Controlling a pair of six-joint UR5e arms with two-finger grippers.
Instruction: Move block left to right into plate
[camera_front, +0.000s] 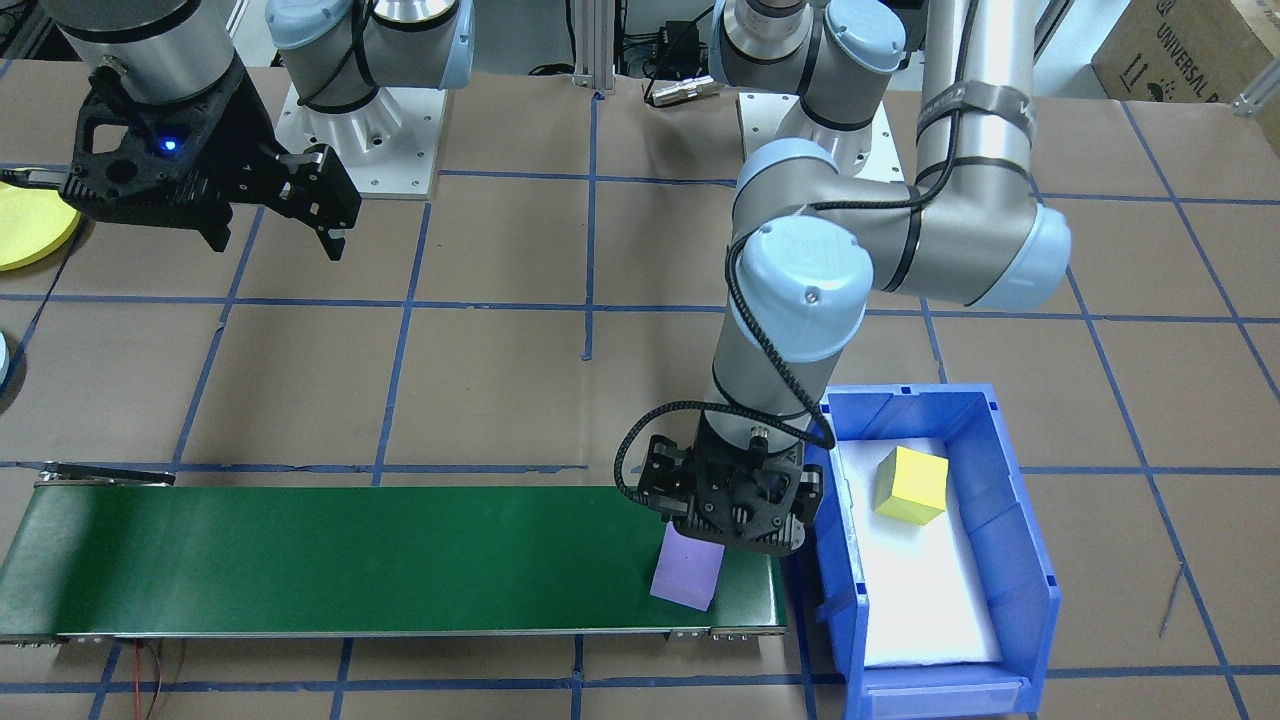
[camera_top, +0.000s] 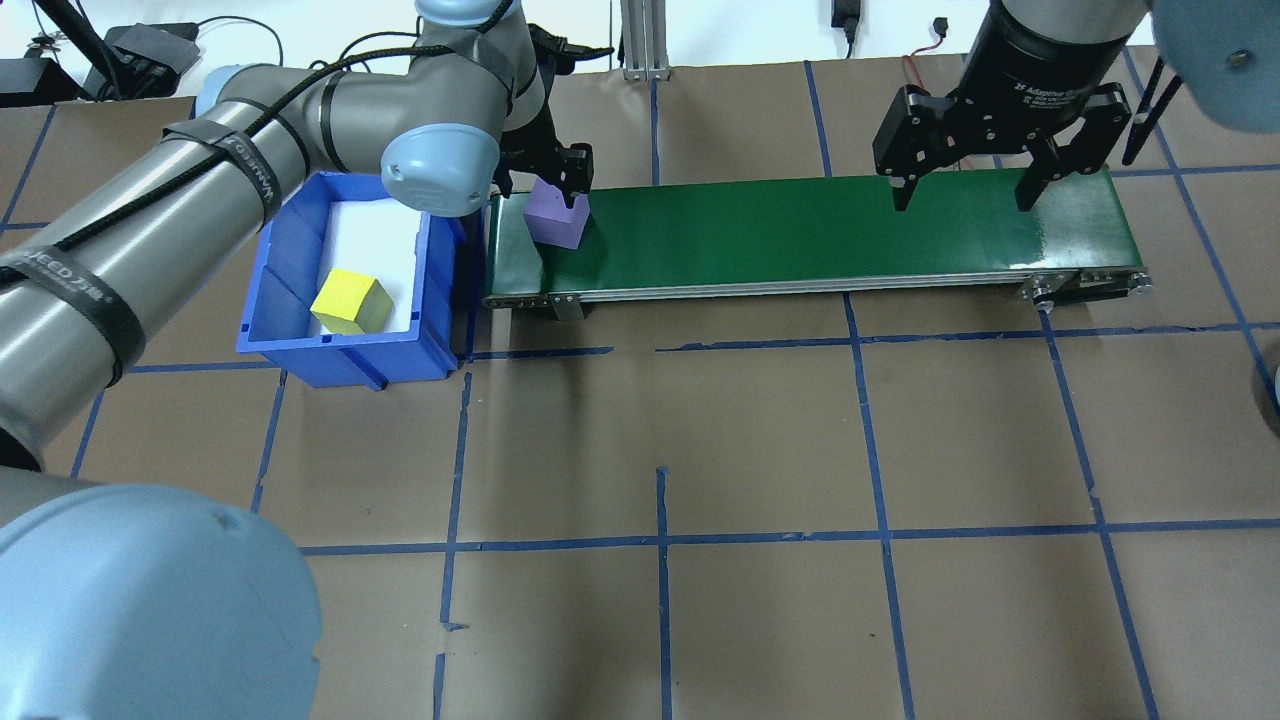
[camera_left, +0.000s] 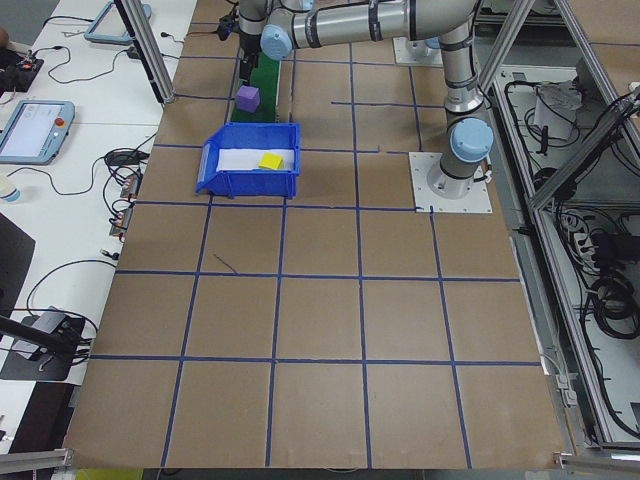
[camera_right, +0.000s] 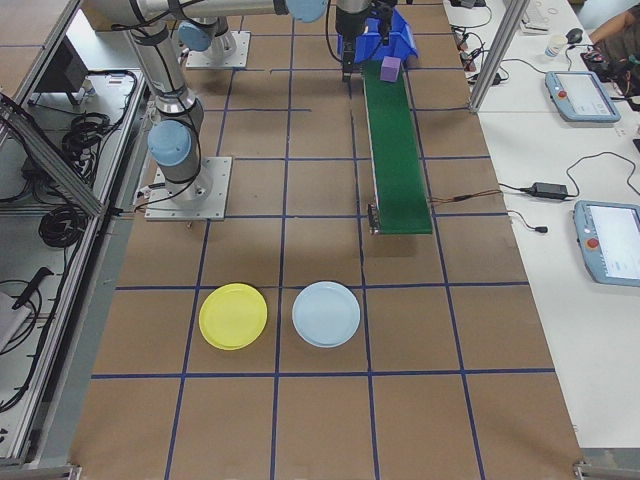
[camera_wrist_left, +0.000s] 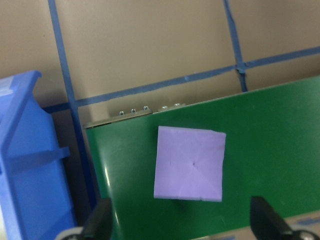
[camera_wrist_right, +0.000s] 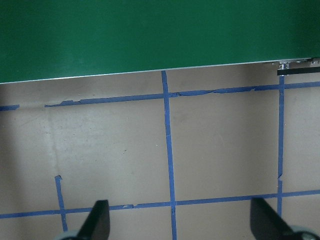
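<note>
My left gripper (camera_wrist_left: 180, 227) hung spread wide above the purple block (camera_wrist_left: 189, 163), which sat free on the green belt (camera_top: 800, 235) at its end beside the blue bin (camera_top: 290, 290). My right gripper (camera_top: 958, 192) was open too, over the belt's far end. The yellow plate (camera_right: 233, 316) lay well apart on the table

The surface (camera_top: 760, 440) looks like matt brown paper, marked off with strips of blue tape (camera_top: 660, 540). The conveyor belt (camera_top: 800, 235) is dark green with a slight sheen, edged by a metal rail. The purple block (camera_wrist_left: 189, 163) looks like soft, matt foam, as does the yellow block (camera_top: 350, 302). The blue bin (camera_top: 340, 350) is smooth, glossy plastic. The yellow plate (camera_right: 233, 316) looks like plain plastic. The arm tubes (camera_top: 150, 240) are brushed metal.
</note>
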